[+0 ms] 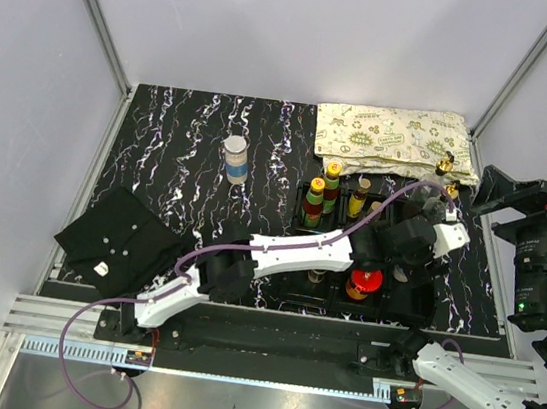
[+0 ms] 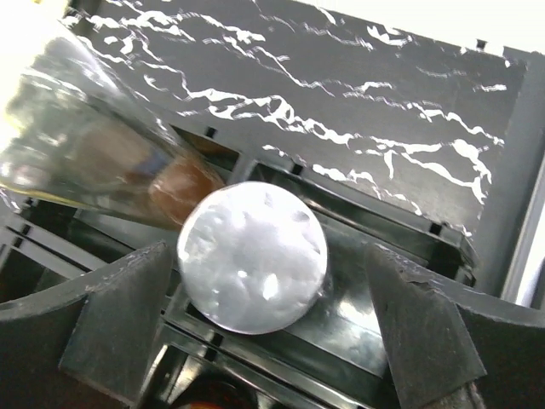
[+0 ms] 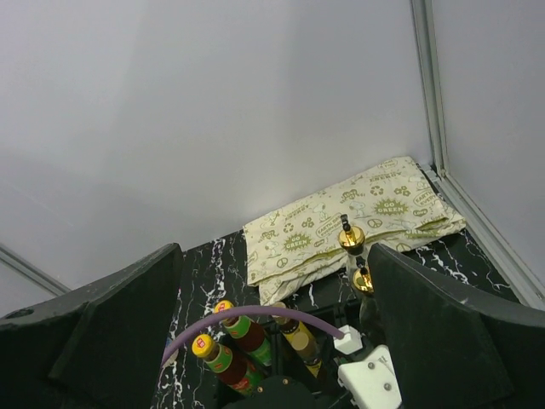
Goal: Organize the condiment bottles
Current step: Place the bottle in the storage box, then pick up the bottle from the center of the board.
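left wrist view: left pincer gapes wide around a grey-lidded shaker standing in a compartment of the black tray, fingers clear of it. placing looks done; next, rise straight up, then fetch the pale-lidded jar on the bench. right pincer open, empty.

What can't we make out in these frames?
Top view: the left arm covers much of the tray; what stands beneath is hidden.
Left wrist view: the grey lid hides its own jar body; the glass bottle is blurred and cut by the left edge.
Right wrist view: the slim sauce bottles have labels too small to read, and their bases are hidden at the bottom edge.
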Controlling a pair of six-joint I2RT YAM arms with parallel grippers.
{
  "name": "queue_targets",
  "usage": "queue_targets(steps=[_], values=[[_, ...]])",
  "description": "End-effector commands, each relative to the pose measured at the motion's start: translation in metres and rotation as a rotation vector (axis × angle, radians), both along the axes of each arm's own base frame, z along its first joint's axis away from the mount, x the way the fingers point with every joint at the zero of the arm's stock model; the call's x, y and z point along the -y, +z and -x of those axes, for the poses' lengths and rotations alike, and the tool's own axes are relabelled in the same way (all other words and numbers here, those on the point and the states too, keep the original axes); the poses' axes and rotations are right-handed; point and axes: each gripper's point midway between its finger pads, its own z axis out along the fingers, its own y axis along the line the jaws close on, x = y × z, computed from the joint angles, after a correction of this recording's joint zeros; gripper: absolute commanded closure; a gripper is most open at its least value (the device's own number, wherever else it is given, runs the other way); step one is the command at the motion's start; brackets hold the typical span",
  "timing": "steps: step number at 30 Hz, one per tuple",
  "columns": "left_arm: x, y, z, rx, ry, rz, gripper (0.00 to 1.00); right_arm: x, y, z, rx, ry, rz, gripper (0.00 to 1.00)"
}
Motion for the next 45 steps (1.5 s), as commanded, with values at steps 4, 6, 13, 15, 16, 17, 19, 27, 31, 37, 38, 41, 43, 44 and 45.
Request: queue_targets(steps=[4, 6, 13, 15, 16, 17, 19, 27, 31, 37, 38, 41, 43, 44, 45], values=[[-0.006, 0.118, -0.007, 0.106, 0.024, 0.238, 0.01, 0.010, 0.000, 0.006, 0.000, -0.030, -0.028, 0.00], [-0.011, 0.126, -0.004, 0.102, 0.020, 0.248, 0.01, 0.009, -0.002, 0.004, -0.014, -0.036, -0.021, 0.00], [-0.043, 0.172, 0.006, 0.108, 0.028, 0.302, 0.01, 0.006, -0.005, 0.001, -0.042, -0.032, -0.007, 0.00], [-0.052, 0.176, 0.005, 0.104, 0.057, 0.300, 0.01, 0.006, -0.004, 0.002, -0.042, -0.032, -0.004, 0.00], [-0.060, 0.190, 0.006, 0.109, 0.067, 0.322, 0.01, 0.007, -0.004, 0.003, -0.045, -0.031, 0.002, 0.00], [-0.065, 0.185, 0.007, 0.104, 0.076, 0.308, 0.01, 0.006, -0.004, 0.002, -0.048, -0.029, 0.003, 0.00], [-0.084, 0.204, 0.006, 0.117, 0.113, 0.333, 0.01, 0.001, -0.005, 0.001, -0.056, -0.009, 0.012, 0.00], [-0.169, 0.232, 0.004, 0.141, 0.284, 0.331, 0.01, -0.034, -0.019, -0.016, -0.134, 0.091, 0.049, 0.00], [-0.213, 0.221, 0.002, 0.152, 0.385, 0.293, 0.01, -0.050, -0.017, -0.026, -0.150, 0.125, 0.059, 0.00], [-0.281, 0.215, -0.008, 0.194, 0.559, 0.270, 0.01, -0.092, -0.026, -0.051, -0.209, 0.223, 0.110, 0.00], [-0.291, 0.213, -0.011, 0.196, 0.585, 0.264, 0.01, -0.098, -0.027, -0.053, -0.213, 0.242, 0.115, 0.00], [-0.326, 0.212, -0.023, 0.190, 0.678, 0.277, 0.01, -0.114, -0.028, -0.062, -0.223, 0.276, 0.119, 0.00], [-0.347, 0.211, -0.028, 0.150, 0.714, 0.318, 0.01, -0.124, -0.027, -0.069, -0.220, 0.296, 0.122, 0.00], [-0.359, 0.208, -0.037, 0.131, 0.738, 0.329, 0.01, -0.131, -0.027, -0.072, -0.220, 0.317, 0.123, 0.00], [-0.371, 0.212, -0.038, 0.117, 0.748, 0.363, 0.01, -0.140, -0.028, -0.078, -0.220, 0.333, 0.130, 0.00]])
